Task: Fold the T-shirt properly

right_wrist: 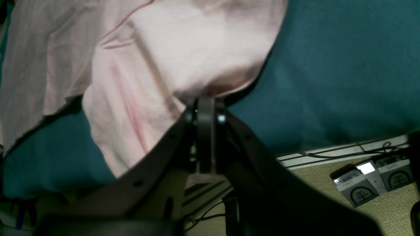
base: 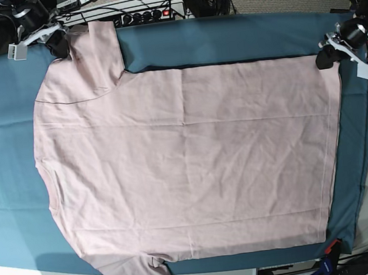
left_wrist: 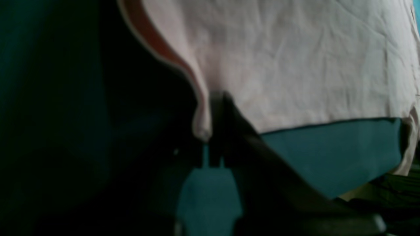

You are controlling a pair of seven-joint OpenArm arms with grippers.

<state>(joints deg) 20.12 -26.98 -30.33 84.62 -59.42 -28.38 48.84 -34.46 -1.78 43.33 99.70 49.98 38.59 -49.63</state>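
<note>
The T-shirt (base: 188, 170) is spread flat, plain side up, across the teal-covered desk (base: 239, 37). Its far edge is pinched at the sleeve by the clenched right end effector (base: 58, 44) and at the hem corner by the clenched left end effector (base: 327, 58). If only a thin edge of cloth is held, it could slip free when lifted, or the fold could be skewed by uneven pulling.

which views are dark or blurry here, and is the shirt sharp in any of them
Left wrist view: dim and soft, its left half nearly black, the pale pink cotton T-shirt blurred. Right wrist view: brighter, but the shirt is washed out and soft near the right end effector. Base view: evenly lit, wrinkles sharp against the teal table cloth.
</note>
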